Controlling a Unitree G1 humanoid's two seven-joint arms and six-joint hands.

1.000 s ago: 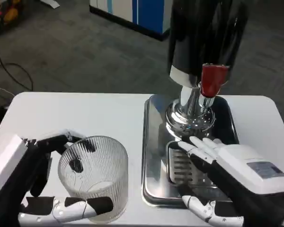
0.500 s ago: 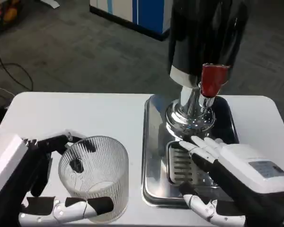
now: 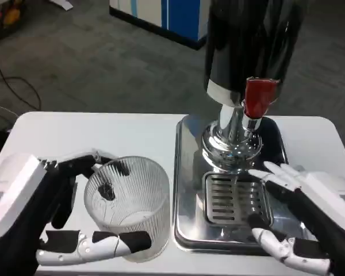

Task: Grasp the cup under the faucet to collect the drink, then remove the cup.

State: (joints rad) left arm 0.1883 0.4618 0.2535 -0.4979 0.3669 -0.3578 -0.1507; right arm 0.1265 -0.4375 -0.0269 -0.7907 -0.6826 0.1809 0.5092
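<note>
A clear ribbed cup [image 3: 128, 207] is held above the white table, left of the metal drip tray [image 3: 187, 172]. My left hand [image 3: 52, 218] grips it, with fingers behind it and the thumb across its front. The dark drink dispenser [image 3: 250, 40] rises at the back of the tray, its red faucet lever [image 3: 259, 96] above the slotted grate [image 3: 234, 198]. My right hand [image 3: 310, 215] hovers over the tray's right side with fingers spread, holding nothing.
The white table [image 3: 103, 135] stretches bare behind the cup. Beyond its far edge lies grey carpet, with a blue and white cabinet [image 3: 167, 17] at the back. The tray's raised rim stands between the cup and the grate.
My left hand has carried the cup a little to the right, closer to the tray. My right hand has drawn back to the right, uncovering the grate.
</note>
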